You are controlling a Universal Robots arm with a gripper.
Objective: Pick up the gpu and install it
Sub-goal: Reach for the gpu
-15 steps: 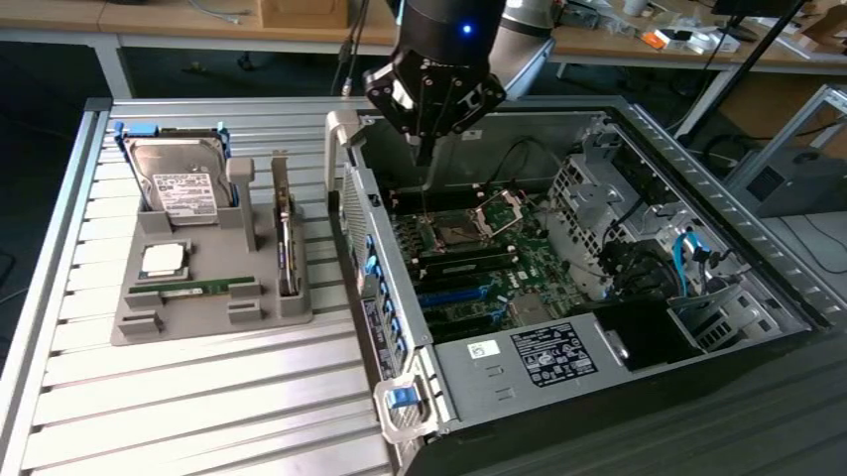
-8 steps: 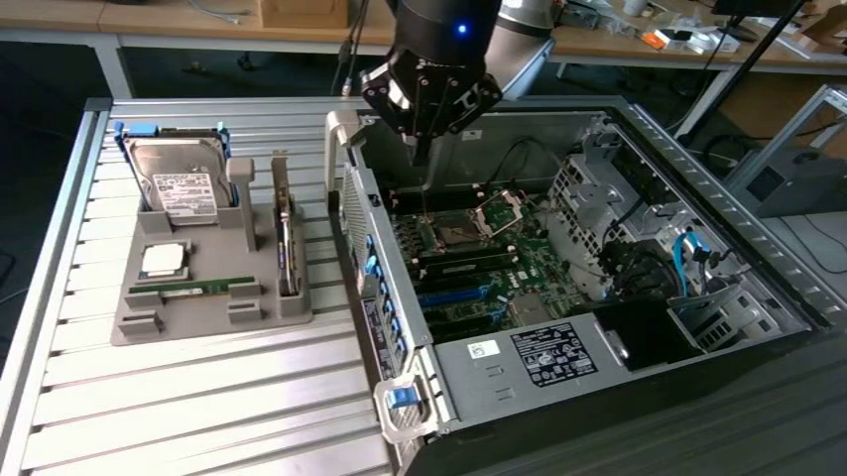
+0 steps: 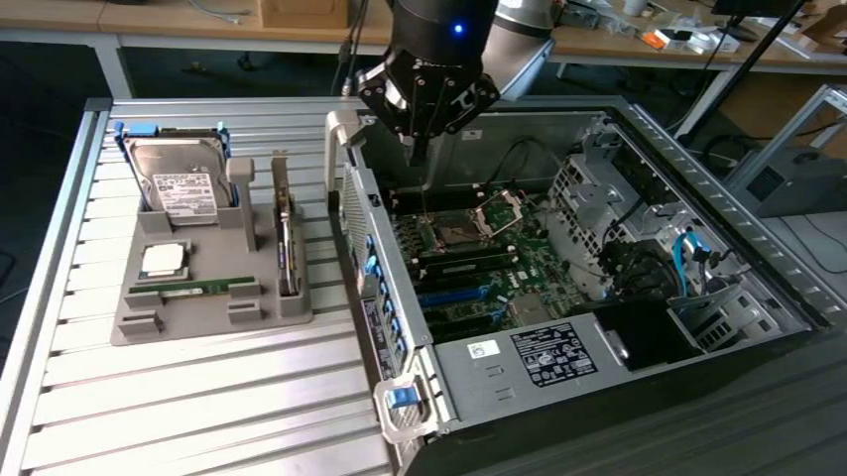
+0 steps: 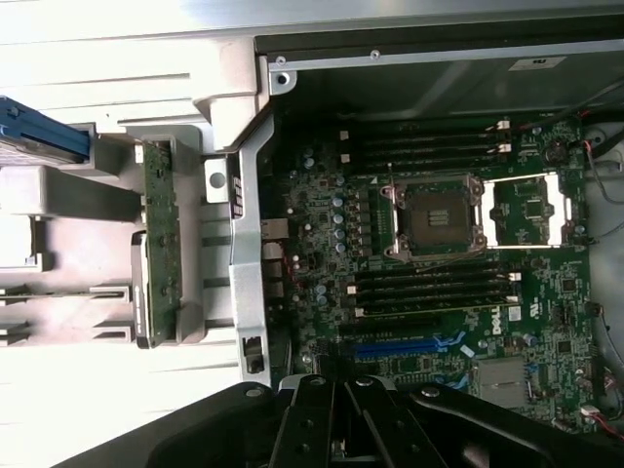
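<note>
The tool (image 3: 420, 149) hangs over the open computer case (image 3: 497, 382), its fingers pressed together and holding nothing, pointing down toward the motherboard (image 3: 530, 268) near the bare processor socket (image 3: 457, 235). The gpu (image 3: 285, 243) is well apart from it, standing on edge in the slot of a grey holder (image 3: 139, 327) nearest the case, on the slatted surface (image 3: 198, 397) at the exterior view's left. The case's tall side wall (image 3: 364, 228), lined with blue clips, rises between the tool and the gpu. In the same holder, farther from the case, a hard drive (image 3: 179, 183) leans upright, with a processor chip (image 3: 163, 260) lying flat and a narrow memory stick (image 3: 196, 286) standing on edge. In the wrist view a blue slot (image 4: 405, 346) crosses the board just beside the fingers.
</note>
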